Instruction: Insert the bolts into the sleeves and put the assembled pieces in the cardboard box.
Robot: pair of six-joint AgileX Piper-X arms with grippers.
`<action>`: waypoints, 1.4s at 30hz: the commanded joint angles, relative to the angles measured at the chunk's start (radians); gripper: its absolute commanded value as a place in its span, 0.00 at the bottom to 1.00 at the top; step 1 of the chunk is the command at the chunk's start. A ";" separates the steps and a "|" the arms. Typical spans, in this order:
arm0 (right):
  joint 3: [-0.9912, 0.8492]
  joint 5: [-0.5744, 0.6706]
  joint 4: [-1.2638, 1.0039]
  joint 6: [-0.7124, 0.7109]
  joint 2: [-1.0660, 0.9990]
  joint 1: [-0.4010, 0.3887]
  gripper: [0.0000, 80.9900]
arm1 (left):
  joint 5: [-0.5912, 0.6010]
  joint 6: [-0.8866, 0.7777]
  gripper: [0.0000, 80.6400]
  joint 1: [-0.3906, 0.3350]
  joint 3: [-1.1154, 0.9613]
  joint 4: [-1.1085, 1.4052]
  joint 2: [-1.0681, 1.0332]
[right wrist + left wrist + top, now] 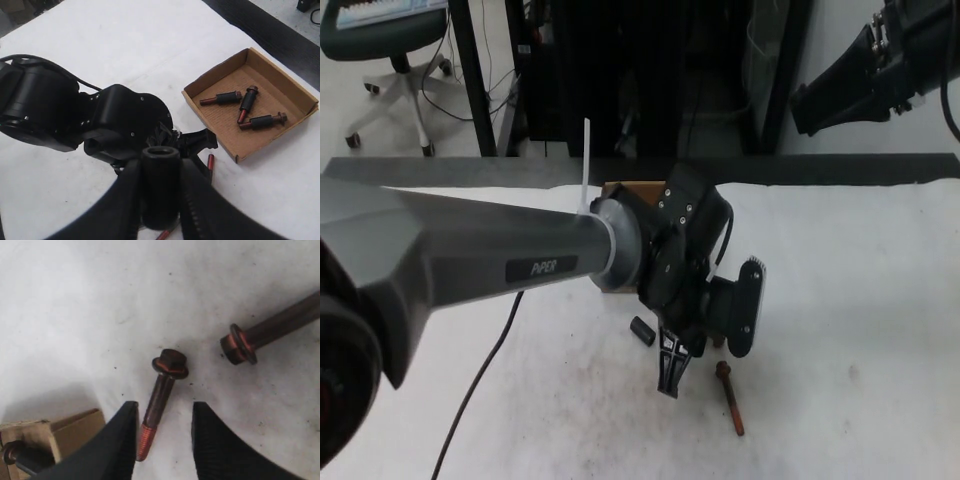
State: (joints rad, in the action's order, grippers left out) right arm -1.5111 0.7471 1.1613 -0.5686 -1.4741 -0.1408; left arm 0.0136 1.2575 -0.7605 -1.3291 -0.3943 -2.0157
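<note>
My left gripper [162, 440] stands open just above the white bench, its dark fingers [117, 440] on either side of a coppery bolt [162, 397] that lies flat. A second bolt [270, 335] lies close by. In the high view the same gripper [670, 375] points down beside a bolt [730, 398], and a loose black sleeve [642, 330] lies near it. My right gripper [160, 200] is held high over the bench, shut on an upright black sleeve [160, 185]. The cardboard box [295, 95] holds three assembled pieces [262, 121].
The left arm's grey body [470, 255] crosses the bench and hides most of the cardboard box [620, 190]. A black cable [480, 380] trails toward the front edge. A dark strip [820, 168] bounds the bench at the back.
</note>
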 commanded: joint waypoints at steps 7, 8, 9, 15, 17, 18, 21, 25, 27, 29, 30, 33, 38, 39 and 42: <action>-0.003 0.024 -0.002 -0.009 0.008 0.004 0.01 | -0.014 0.000 0.42 -0.001 -0.009 0.018 -0.014; -0.003 0.024 0.000 -0.009 0.008 0.004 0.01 | -0.014 0.000 0.42 -0.001 -0.009 0.018 -0.018; -0.003 0.024 0.003 -0.009 0.008 0.004 0.01 | -0.014 0.000 0.42 -0.001 -0.009 0.018 -0.022; -0.003 0.024 0.003 -0.009 0.008 0.004 0.01 | 0.010 0.000 0.41 -0.001 -0.009 0.052 -0.038; -0.003 0.024 0.003 -0.009 0.008 0.004 0.01 | 0.038 0.000 0.38 -0.001 -0.009 0.069 -0.038; -0.003 0.024 0.003 -0.009 0.008 0.004 0.01 | 0.056 0.000 0.31 -0.001 -0.009 0.073 -0.038; -0.003 0.024 0.003 -0.009 0.008 0.004 0.01 | 0.063 0.000 0.00 -0.001 -0.009 0.098 -0.038; -0.003 0.024 0.003 -0.012 0.008 0.004 0.01 | 0.044 -0.034 0.00 -0.001 -0.009 0.123 -0.038; -0.003 0.024 0.000 -0.011 0.008 0.004 0.01 | 0.025 -0.057 0.00 -0.001 -0.009 0.120 -0.031; -0.003 0.024 -0.007 -0.011 0.008 0.004 0.01 | -0.007 -0.111 0.00 -0.001 -0.009 0.116 -0.017; -0.003 0.024 -0.007 -0.011 0.008 0.004 0.01 | -0.014 -0.145 0.00 -0.001 -0.009 0.110 -0.004; -0.003 0.024 -0.014 -0.007 0.008 0.004 0.01 | 0.011 -0.159 0.00 0.001 -0.009 0.087 0.028; -0.003 0.031 -0.014 -0.007 0.008 0.004 0.01 | 0.040 -0.158 0.00 0.009 -0.009 0.062 0.036; -0.003 0.045 -0.014 -0.007 0.008 0.004 0.01 | 0.055 -0.158 0.00 0.011 -0.009 0.034 0.036; -0.003 0.085 -0.014 -0.007 0.008 0.004 0.01 | 0.072 -0.158 0.06 0.010 -0.009 -0.042 0.036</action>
State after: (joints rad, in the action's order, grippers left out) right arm -1.5111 0.7648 1.1542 -0.5754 -1.4741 -0.1408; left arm 0.0669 1.1067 -0.7535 -1.3307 -0.3866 -1.9933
